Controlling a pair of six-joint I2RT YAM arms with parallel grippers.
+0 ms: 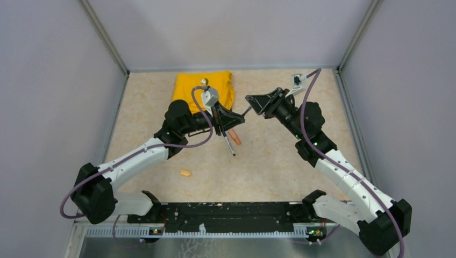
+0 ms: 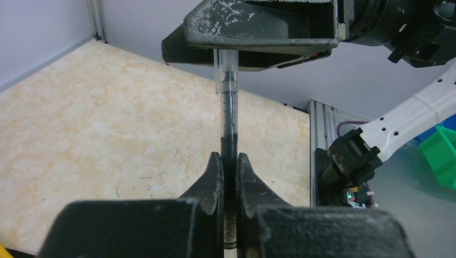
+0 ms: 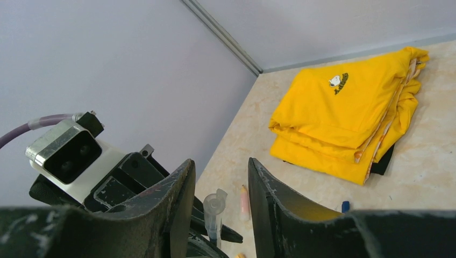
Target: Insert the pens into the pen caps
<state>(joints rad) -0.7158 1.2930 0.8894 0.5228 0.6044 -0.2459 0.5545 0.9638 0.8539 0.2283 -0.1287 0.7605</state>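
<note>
The only container we see is a green bin (image 2: 442,156), off the desk (image 2: 80,123) and far right of the left fingers (image 2: 216,169); its contents are out of sight.

The left fingers are pressed tight on the dark pen (image 2: 229,126), which runs straight ahead from them toward the right fingers (image 3: 182,196). Just behind the left fingertips the pen carries a barcode label (image 2: 229,223) with a line of small print under it that we cannot read.

The pen's far end sits inside a clear cap (image 2: 226,72), and that cap lies in the gap between the right fingers. Those fingers stand apart, wider than the cap, and neither one visibly presses it.

From above, below the left fingers, a thin pen (image 1: 231,146) and an orange marker (image 1: 235,137) lie side by side on the desk. A light orange cap (image 1: 185,173) lies on its own, well apart from both pairs of fingers, on the near side. A dark blue cap (image 3: 345,206) lies on the desk beyond the right fingers, near the folded yellow cloth (image 3: 344,123). The cloth bears a small white logo (image 3: 337,82) with dark lettering too small for us to read.
</note>
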